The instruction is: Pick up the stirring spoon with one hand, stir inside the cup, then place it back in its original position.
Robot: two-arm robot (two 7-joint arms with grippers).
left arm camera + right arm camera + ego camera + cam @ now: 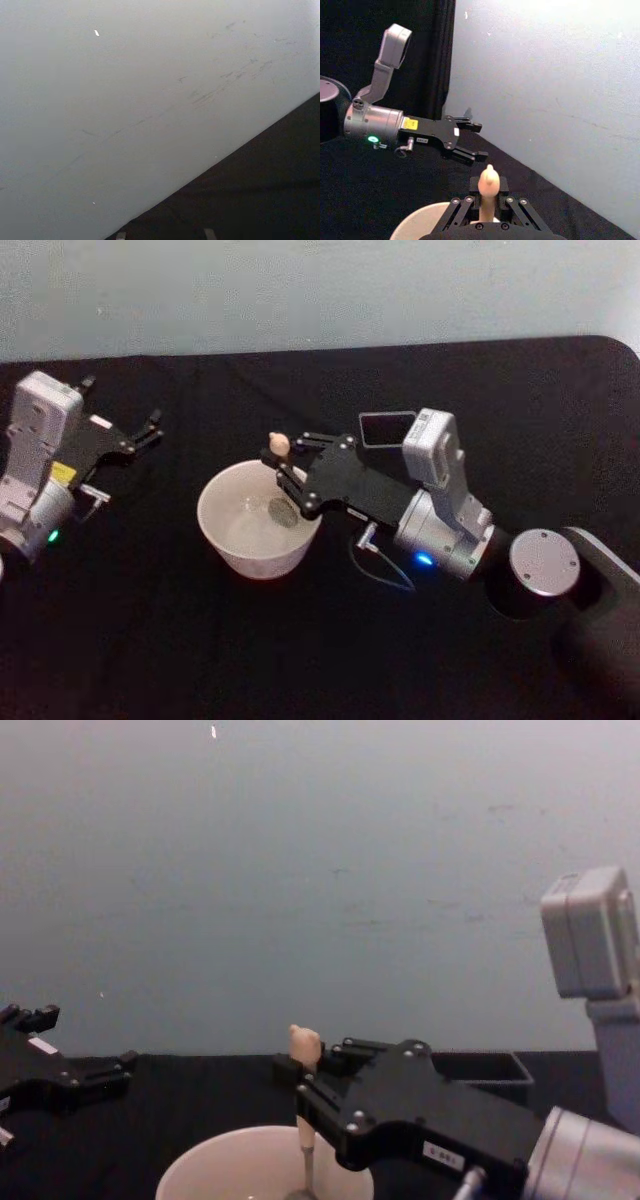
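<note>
My right gripper (283, 468) is shut on the stirring spoon's thin shaft, over the far right rim of the cream-white cup (255, 558). The tan knobby top (279, 445) sticks up above the fingers, and the shiny round bowl (283, 512) hangs down inside the cup. In the chest view the stirring spoon (304, 1042) stands nearly upright over the cup (200, 1165), with the right gripper (303, 1090) around it. The dark grey square holder (388, 428) stands behind the right wrist, also seen as a low box (480, 1067). My left gripper (152, 428) rests open at the far left.
A black cloth covers the table (300, 660), with a pale wall (300, 290) close behind its far edge. In the right wrist view the left gripper (472, 141) hangs open beyond the spoon's knob (488, 182).
</note>
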